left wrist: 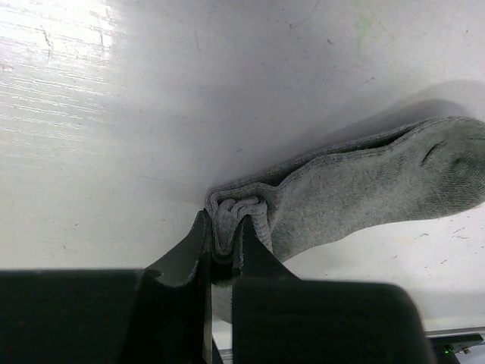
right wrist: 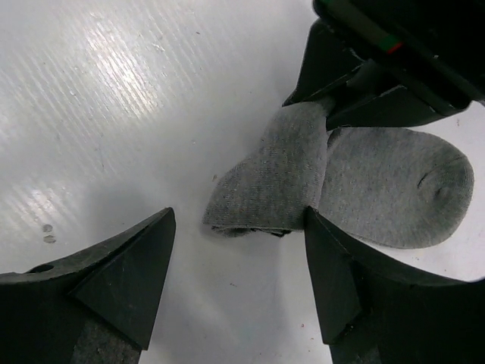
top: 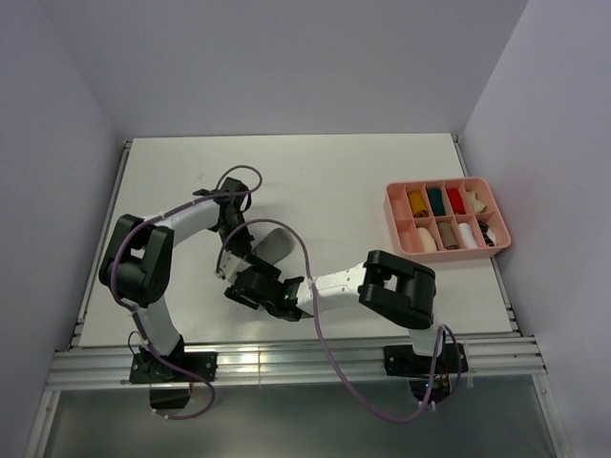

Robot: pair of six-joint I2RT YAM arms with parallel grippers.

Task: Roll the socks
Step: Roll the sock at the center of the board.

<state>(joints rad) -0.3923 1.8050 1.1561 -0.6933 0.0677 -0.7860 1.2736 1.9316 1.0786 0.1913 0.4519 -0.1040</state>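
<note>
1 sock (top: 274, 242) on table (top: 334, 176), tray (top: 449, 253) right of it, bundles (top: 427, 239) inside

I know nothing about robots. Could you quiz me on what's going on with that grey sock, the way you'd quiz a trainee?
1. True or false: the left claw is shut on a bunched end of the grey sock.
2. The right claw is: A) open; B) shut on the sock; C) out of view.
3. On which side of the robot, its left or its right, does the pink tray stand?
Key: 1 true; 2 A; 3 right.
</note>
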